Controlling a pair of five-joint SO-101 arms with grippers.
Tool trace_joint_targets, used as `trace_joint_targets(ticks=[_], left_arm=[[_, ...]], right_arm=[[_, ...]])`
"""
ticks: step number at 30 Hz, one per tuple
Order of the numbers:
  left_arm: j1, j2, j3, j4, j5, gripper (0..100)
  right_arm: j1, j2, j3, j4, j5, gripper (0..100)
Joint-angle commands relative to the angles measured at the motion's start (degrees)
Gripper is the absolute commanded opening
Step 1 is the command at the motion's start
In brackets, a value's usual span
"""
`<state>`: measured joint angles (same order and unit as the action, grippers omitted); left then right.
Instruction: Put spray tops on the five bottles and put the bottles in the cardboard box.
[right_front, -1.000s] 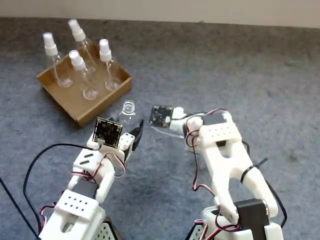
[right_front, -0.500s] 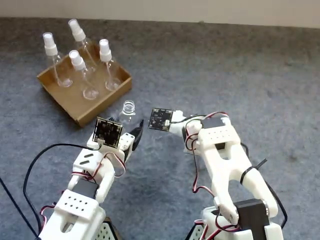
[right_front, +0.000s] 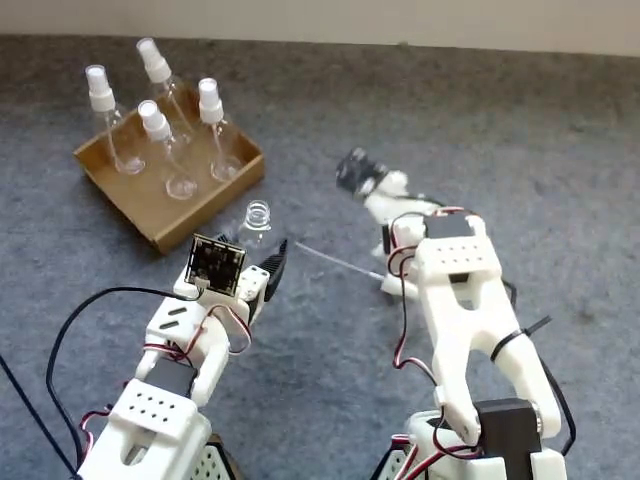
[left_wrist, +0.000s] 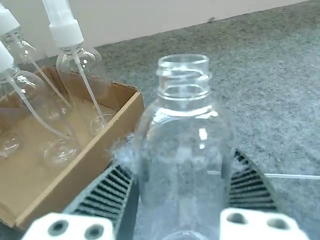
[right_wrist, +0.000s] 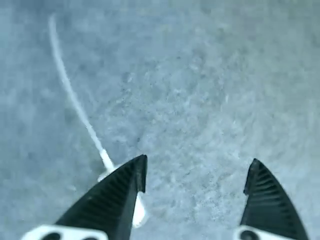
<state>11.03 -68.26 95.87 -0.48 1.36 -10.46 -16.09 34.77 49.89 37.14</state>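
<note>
Nearest the arms, the left claw (left_wrist: 181, 161) pinches the uncapped bottle (left_wrist: 183, 130), its two ribbed black fingers (left_wrist: 107, 192) pressed to the bottle's sides. The bottle is clear, round-shouldered plastic with a ridged, open neck. It stands upright on the grey surface (right_front: 330, 380), just off the cardboard box (right_front: 210, 205), by the box's arm-side wall.

Farther from the box, the right claw (right_wrist: 198, 165) hangs spread over the surface with nothing between its fingers. The loose spray top (right_wrist: 104, 157) lies flat below it, white head just beside one finger, thin dip tube trailing away.

From above, that tube reads as a pale line pointing back towards the box, its other end meeting the right arm (right_front: 455, 290) — the right wrist view supplies the head. The left wrist view brings out the ridges of the bottle's neck.

Farthest off, inside the box, four bottles (right_front: 170, 165) stand upright, each fitted with a white top and a tube reaching towards its base.
</note>
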Motion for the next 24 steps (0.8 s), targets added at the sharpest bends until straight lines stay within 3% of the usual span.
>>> trace_joint_targets(ticks=[1, 5, 10, 19, 21, 24], left_arm=[[0.13, -1.01, 1.36, -1.23, -0.53, 8], [0.13, -1.01, 1.36, -1.05, -0.53, 8], [0.22, -1.45, 1.36, 0.53, -0.53, 8], [0.22, -1.45, 1.36, 0.62, -0.53, 8], [0.22, -1.45, 1.36, 0.62, -0.53, 8], [0.22, -1.45, 1.36, 0.70, -0.53, 8]], right_arm=[[0.92, -2.42, -5.05, 2.42, -17.41, 28.2], [0.57, -2.42, -7.69, 14.02, -35.87, 28.2], [0.84, -2.42, -8.13, 21.49, -59.08, 28.2], [-0.13, -1.89, -7.78, 19.91, -62.24, 28.2], [0.04, -1.80, -7.60, 17.80, -68.13, 28.2], [0.13, -1.80, -7.60, 17.19, -83.08, 28.2]])
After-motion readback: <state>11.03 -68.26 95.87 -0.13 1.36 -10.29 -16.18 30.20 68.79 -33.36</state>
